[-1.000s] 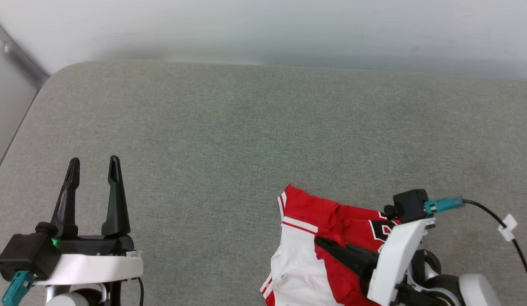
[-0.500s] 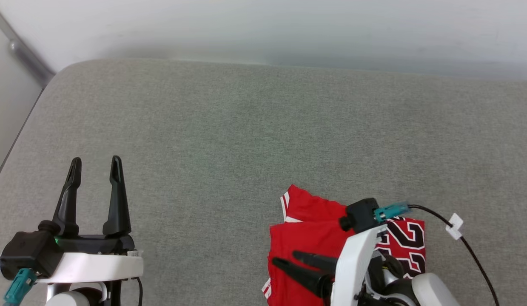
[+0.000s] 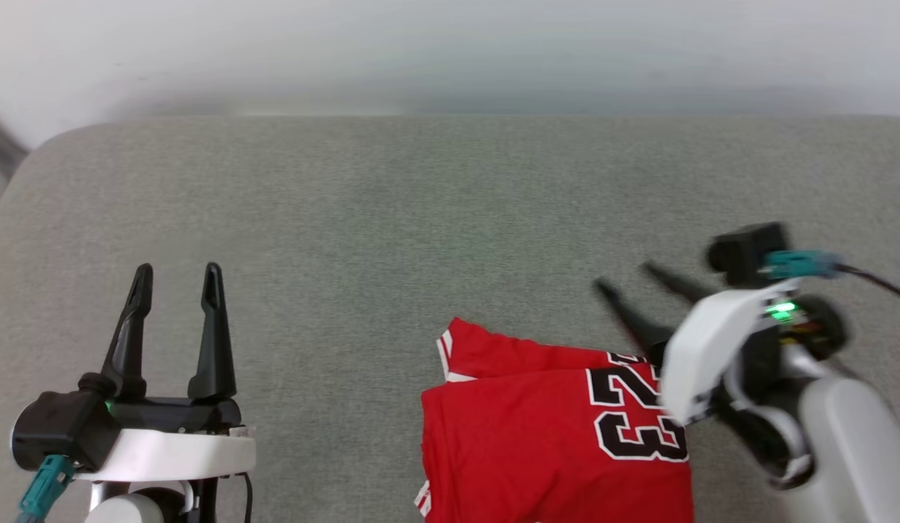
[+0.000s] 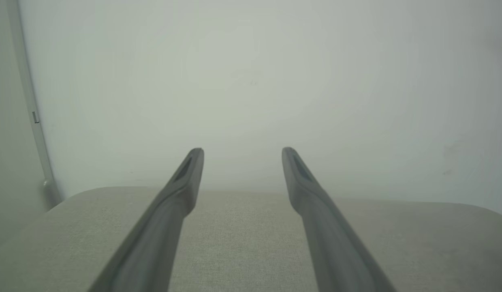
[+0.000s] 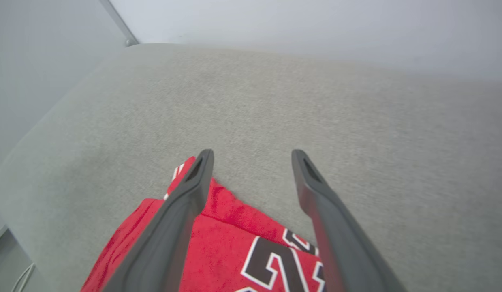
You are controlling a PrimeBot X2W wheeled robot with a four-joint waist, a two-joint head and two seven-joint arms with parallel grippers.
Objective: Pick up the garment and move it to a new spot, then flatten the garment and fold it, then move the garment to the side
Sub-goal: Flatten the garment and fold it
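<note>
The garment is a red jersey with a black-and-white "23", lying folded at the near middle of the grey cushion; its lower part runs off the bottom of the head view. It also shows in the right wrist view as red cloth under my fingers. My right gripper hovers open just past the garment's far right corner, holding nothing, and is blurred by motion. In the right wrist view the right gripper stands open. My left gripper rests open at the lower left, well apart from the garment, and points at the wall in its wrist view.
The grey cushion stretches wide, with its rounded far edge against a pale wall. A black cable trails from my right wrist. The cushion's left corner drops off near a metal rail.
My right gripper opened, let go of the garment, and rose up and to the right. The garment now lies folded with the number on top. The head camera shifted slightly.
</note>
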